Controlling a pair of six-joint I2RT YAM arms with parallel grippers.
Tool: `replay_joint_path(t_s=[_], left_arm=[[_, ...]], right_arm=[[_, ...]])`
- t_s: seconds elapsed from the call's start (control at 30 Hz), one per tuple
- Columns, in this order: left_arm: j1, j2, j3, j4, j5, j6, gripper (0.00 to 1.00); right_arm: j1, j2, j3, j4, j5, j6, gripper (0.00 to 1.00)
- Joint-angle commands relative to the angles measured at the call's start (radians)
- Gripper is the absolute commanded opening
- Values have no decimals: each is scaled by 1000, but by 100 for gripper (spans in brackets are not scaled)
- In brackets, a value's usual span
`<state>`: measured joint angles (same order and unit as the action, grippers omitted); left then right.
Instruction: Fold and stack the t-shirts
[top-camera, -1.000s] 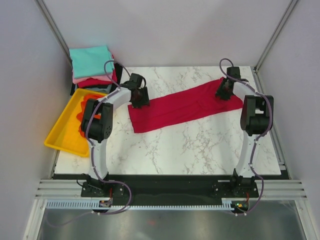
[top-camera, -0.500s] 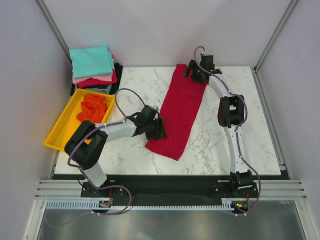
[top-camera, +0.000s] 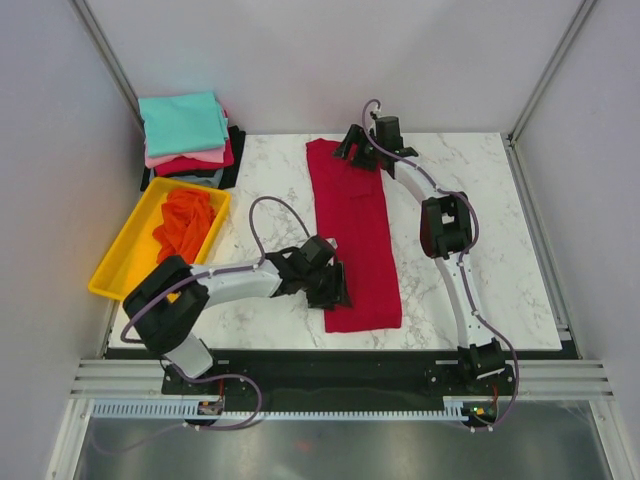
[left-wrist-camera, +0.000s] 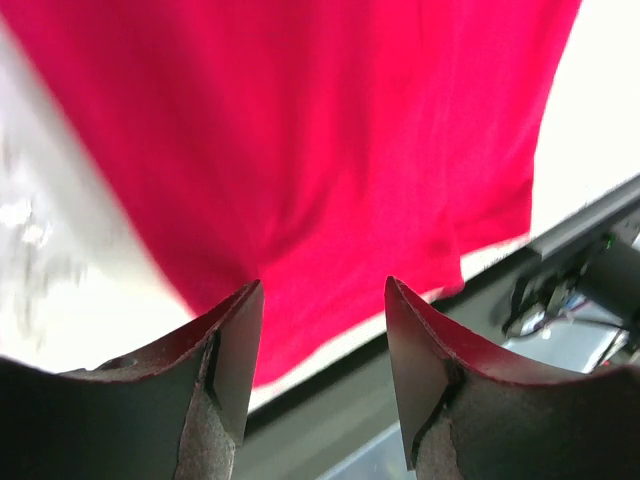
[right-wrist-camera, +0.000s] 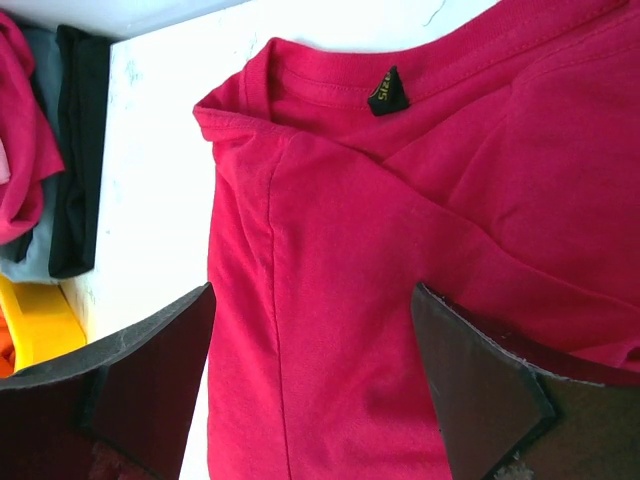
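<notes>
A crimson t-shirt (top-camera: 355, 235), folded into a long strip, lies on the marble table from the back edge to the front edge. Its collar and label (right-wrist-camera: 388, 92) are at the far end. My right gripper (top-camera: 352, 148) hovers over that collar end, open wide (right-wrist-camera: 312, 290), with cloth below the fingers and none between them. My left gripper (top-camera: 335, 290) sits low at the strip's near left edge, open (left-wrist-camera: 322, 285), with the hem (left-wrist-camera: 400, 250) just beyond its tips. Folded t-shirts (top-camera: 182, 122) are stacked at the back left, teal on top. An orange t-shirt (top-camera: 185, 222) lies crumpled in the tray.
The yellow tray (top-camera: 115, 275) stands at the table's left edge, in front of the stack. The black bottom layer of the stack (right-wrist-camera: 75, 150) shows left of the collar in the right wrist view. The table's front edge and black rail (left-wrist-camera: 570, 260) run just past the hem.
The crimson shirt swung from lying across the table to lying front to back. My right gripper opened and let go of the collar end. My left arm came toward the front edge.
</notes>
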<state>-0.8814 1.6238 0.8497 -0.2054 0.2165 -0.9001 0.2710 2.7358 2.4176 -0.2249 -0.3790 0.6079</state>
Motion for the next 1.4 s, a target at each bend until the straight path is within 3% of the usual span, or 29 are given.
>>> replay_joint_path(t_s=[0.0,0.2,0.4,0.7,0.8,0.93,0.97,1.0,1.07,1.2,1.37], left_arm=[[-34,-125,29,-168,-91,-3,59],[-50,-351,-21,-316,-209,-8,60],[-50,-522,2,-488,-316,29,60],[-51,-688,-18,-545,-335,50,60],[-54,-673,-28,-540,-333,44,60],[-59,-645,-98,-432,-325,24,60],[-59,-642,-147,-396,-294,17,59],[-60,-637,-171,-356,-275,0,59],[-62,-627,-236,-246,-232,-17,59],[-76,-565,-274,-135,-227,-20,61],[-102,-424,-252,-46,-241,-23,61]], right_arm=[[-4,32,-46,-74,112,33,89],[-6,-2,-72,-50,187,82,89],[-4,-25,-38,-17,167,150,93],[-12,-272,-78,-24,103,125,98],[-23,-455,-145,-80,107,73,98],[-36,-790,-536,-151,245,-3,98],[-47,-862,-737,-152,265,-14,98],[-53,-1002,-835,-152,290,-23,98],[-72,-1137,-1100,-149,344,-25,97],[-75,-1460,-1389,-160,327,-30,91],[-40,-1654,-1583,-275,333,-17,85]])
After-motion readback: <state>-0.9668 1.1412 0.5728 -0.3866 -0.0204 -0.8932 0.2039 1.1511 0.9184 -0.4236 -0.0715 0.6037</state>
